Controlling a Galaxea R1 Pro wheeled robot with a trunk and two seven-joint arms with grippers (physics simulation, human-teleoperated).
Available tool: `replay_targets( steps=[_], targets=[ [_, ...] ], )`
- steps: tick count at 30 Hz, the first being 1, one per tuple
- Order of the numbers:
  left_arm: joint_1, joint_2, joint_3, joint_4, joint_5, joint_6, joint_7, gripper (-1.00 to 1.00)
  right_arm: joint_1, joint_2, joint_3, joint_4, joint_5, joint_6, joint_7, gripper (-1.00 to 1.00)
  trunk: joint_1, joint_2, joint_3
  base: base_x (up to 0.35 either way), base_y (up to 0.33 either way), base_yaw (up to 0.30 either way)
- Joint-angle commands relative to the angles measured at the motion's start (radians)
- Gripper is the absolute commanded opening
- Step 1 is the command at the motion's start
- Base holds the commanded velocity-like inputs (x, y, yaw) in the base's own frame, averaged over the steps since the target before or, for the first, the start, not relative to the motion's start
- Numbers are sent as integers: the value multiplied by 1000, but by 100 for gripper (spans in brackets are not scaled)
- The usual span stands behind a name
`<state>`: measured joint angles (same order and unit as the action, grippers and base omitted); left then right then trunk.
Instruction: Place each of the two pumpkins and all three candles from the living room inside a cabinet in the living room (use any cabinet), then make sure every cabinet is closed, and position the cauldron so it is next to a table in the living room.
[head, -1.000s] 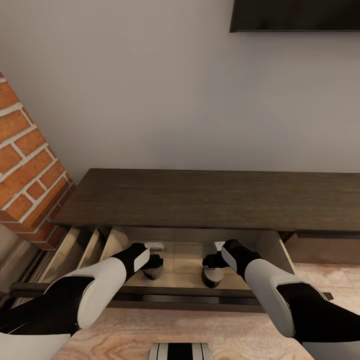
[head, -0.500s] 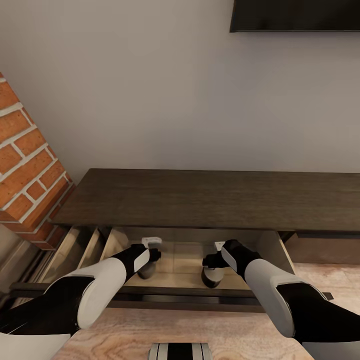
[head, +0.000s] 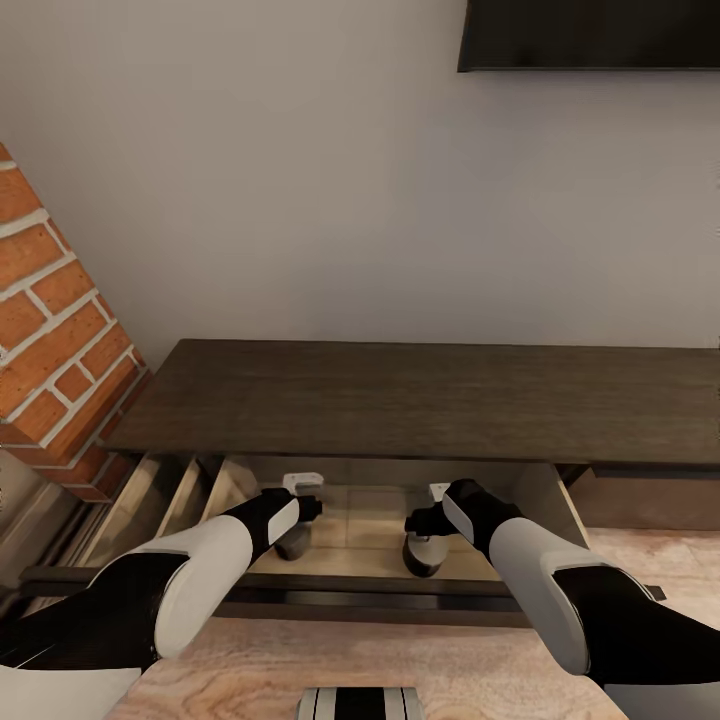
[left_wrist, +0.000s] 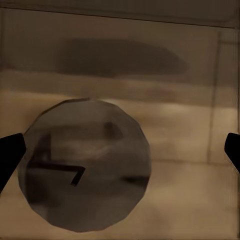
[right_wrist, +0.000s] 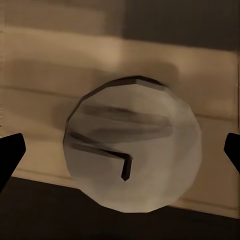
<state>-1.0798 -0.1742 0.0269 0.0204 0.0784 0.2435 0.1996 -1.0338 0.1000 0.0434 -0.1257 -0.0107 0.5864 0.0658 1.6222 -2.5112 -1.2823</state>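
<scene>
I have both candles down in the cabinet's (head: 420, 400) open drawer: one (left_wrist: 85, 167) under my left claw (left_wrist: 120, 150), one (right_wrist: 134, 145) under my right claw (right_wrist: 120, 150). Both claws are spread wide, pinching nothing. My worry: lifting out carelessly, a finger could clip a candle and roll it.

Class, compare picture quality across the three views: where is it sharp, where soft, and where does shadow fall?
Head view: crisp, cabinet top shading the open drawer. Left wrist view: soft, candle dim and shaded. Right wrist view: soft too, candle brighter, dark band beyond it.
</scene>
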Motion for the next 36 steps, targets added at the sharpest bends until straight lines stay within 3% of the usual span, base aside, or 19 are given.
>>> replay_targets(
  steps=[1, 7, 13, 17, 36],
  targets=[
    [-1, 0, 2, 2, 9, 2, 4, 100, 0, 0, 5, -2, 0, 5, 3, 100, -1, 0, 3, 0, 0, 0],
    [-1, 0, 2, 3, 9, 38, -9, 100, 0, 1, 6, -2, 0, 13, 3, 100, -2, 1, 15, 0, 0, 0],
    [-1, 0, 2, 2, 9, 187, -16, 100, 0, 1, 8, -2, 0, 24, 2, 100, -2, 1, 15, 0, 0, 0],
    [-1, 0, 2, 4, 9, 217, -17, 100, 0, 1, 9, -2, 0, 53, 0, 100, -2, 1, 15, -4, 0, 0],
    [-1, 0, 2, 4, 9, 221, -17, 100, 0, 1, 9, -2, 0, 58, 0, 100, -2, 1, 15, -67, 0, 0]
  ],
)
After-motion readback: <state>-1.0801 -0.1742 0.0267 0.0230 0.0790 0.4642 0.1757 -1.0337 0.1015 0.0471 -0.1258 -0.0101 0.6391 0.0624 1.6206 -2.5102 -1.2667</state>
